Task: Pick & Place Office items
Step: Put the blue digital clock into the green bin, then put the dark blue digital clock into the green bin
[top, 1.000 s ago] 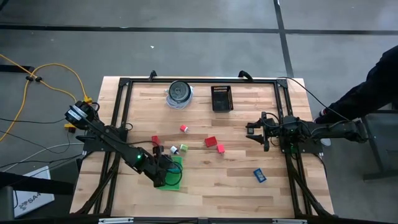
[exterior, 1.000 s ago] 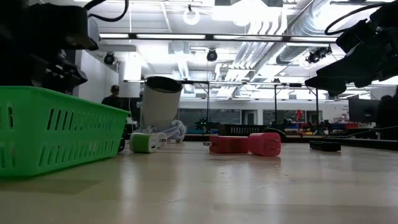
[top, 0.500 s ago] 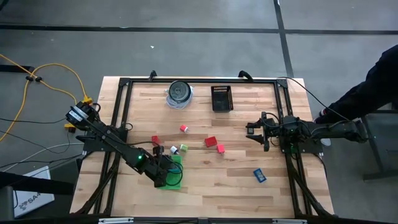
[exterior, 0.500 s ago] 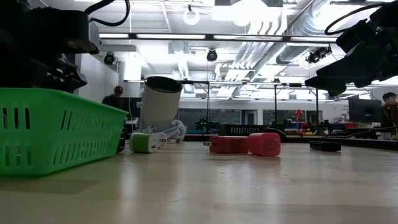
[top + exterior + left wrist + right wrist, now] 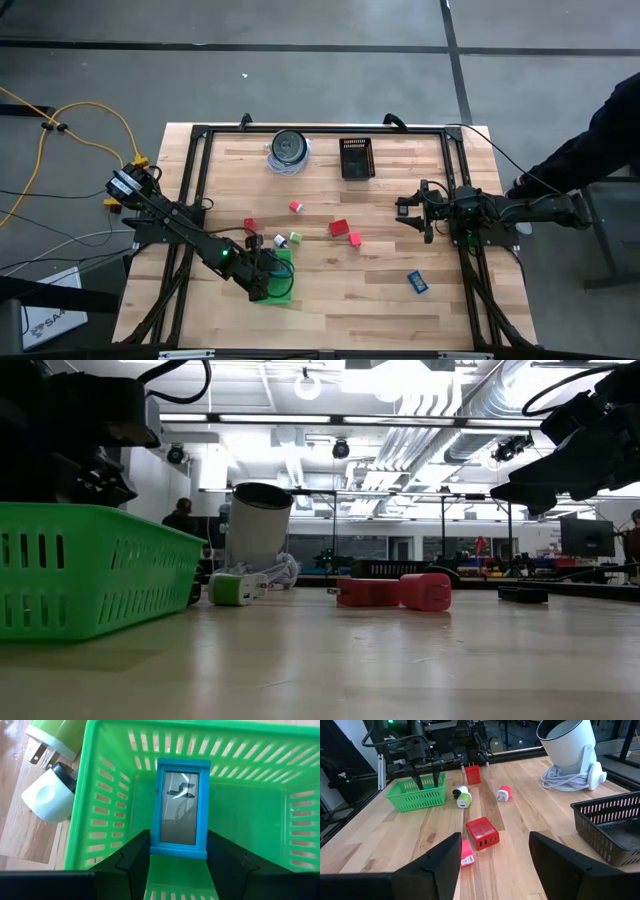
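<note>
Blue piece down in the green basket — left fingers still closed on it.

I see the blue rectangular piece (image 5: 179,808) held above the floor of the green basket (image 5: 250,747), the left gripper (image 5: 177,851) still gripping it with its fingers either side; over the last second little has shifted, so I judge this placement not finished yet. Outside the basket wall sit a green plug adapter (image 5: 52,737) and a white-and-black one (image 5: 47,795); two red chargers (image 5: 345,233) wait mid-table, another blue piece (image 5: 417,282) lies near the right side. The right gripper (image 5: 412,213) waits open — well apart.
</note>
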